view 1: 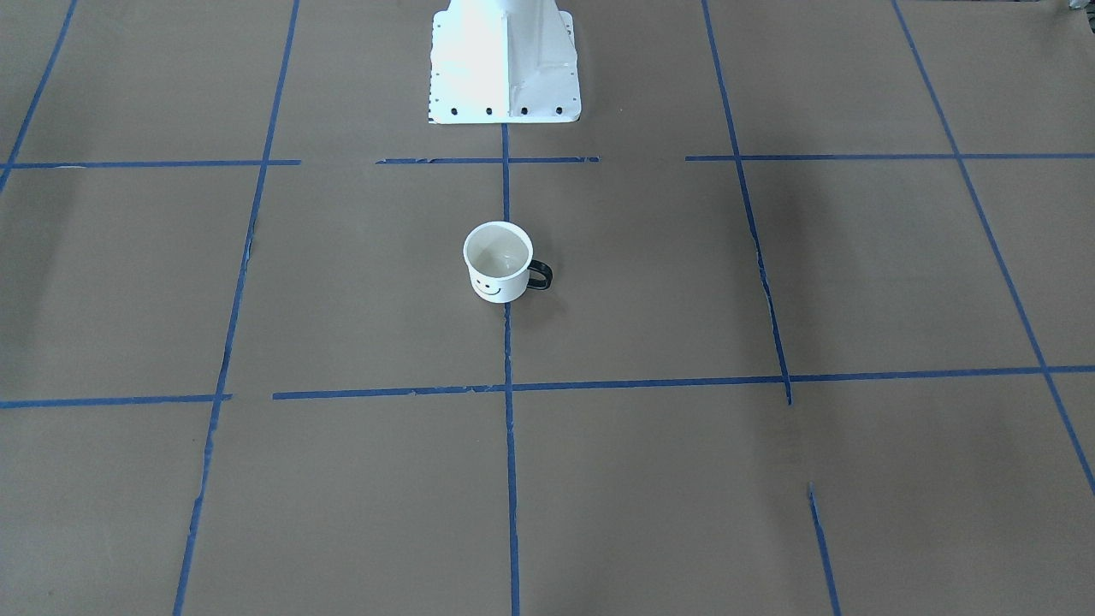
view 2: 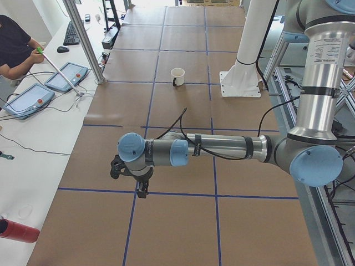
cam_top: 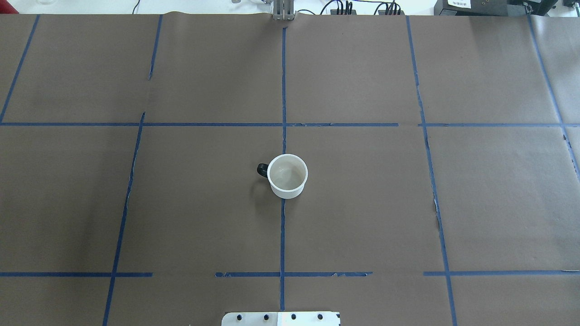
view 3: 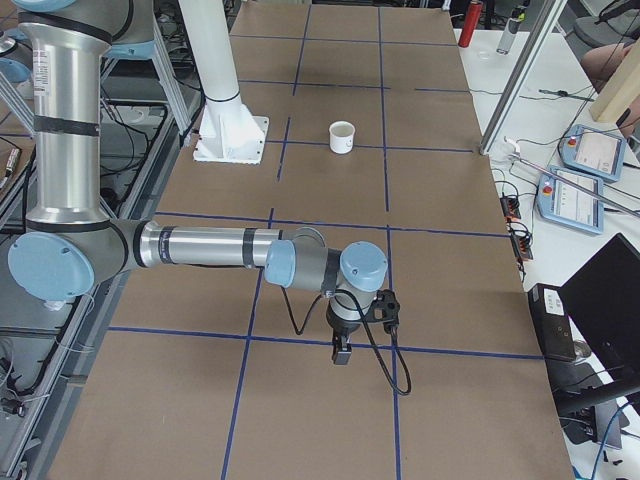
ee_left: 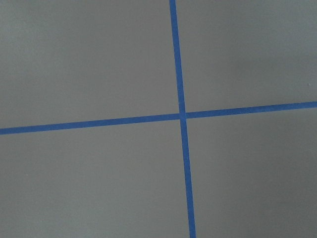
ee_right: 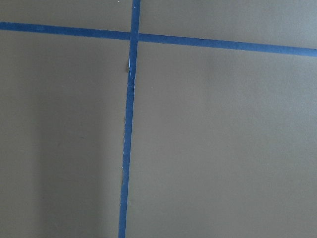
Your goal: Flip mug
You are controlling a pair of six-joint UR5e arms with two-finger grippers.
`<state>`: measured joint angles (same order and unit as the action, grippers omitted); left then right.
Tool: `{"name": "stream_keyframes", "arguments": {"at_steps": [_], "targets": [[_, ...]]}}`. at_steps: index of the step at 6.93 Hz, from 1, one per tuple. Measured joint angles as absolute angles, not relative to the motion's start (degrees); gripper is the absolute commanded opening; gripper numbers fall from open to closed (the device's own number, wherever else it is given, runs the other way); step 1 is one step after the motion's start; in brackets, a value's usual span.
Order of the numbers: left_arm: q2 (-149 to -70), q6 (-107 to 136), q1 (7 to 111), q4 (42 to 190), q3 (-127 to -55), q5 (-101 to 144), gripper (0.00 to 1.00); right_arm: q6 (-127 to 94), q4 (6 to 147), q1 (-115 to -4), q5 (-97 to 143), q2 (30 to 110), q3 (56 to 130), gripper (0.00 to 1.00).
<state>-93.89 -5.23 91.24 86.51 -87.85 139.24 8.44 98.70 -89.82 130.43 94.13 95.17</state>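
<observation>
The small white mug (view 1: 499, 261) stands upright, opening up, on the brown paper-covered table near its centre line. Its smiley face shows in the front-facing view and its black handle (view 1: 541, 275) points to that view's right. It also shows in the overhead view (cam_top: 287, 175), the left view (view 2: 177, 76) and the right view (view 3: 342, 137). My left gripper (view 2: 142, 190) hangs over the table far from the mug, at my left end. My right gripper (view 3: 341, 352) hangs far from it at my right end. I cannot tell whether either is open or shut. Both wrist views show only paper and blue tape.
The white robot base (view 1: 505, 64) stands behind the mug. Blue tape lines (cam_top: 283, 226) grid the table. A side bench with teach pendants (view 2: 66, 76) and an operator (view 2: 14, 47) runs along the far edge. A red bottle (view 2: 16, 230) lies there.
</observation>
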Motion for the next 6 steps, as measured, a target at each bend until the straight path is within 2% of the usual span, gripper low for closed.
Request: {"name": "stream_keyframes", "arguments": {"at_steps": [6], "targets": [[-95.29,-4.78,91.23,86.42,-88.07,139.15,1.0,8.44,98.7,-89.82,130.43,94.16,95.18,1.0]]}}
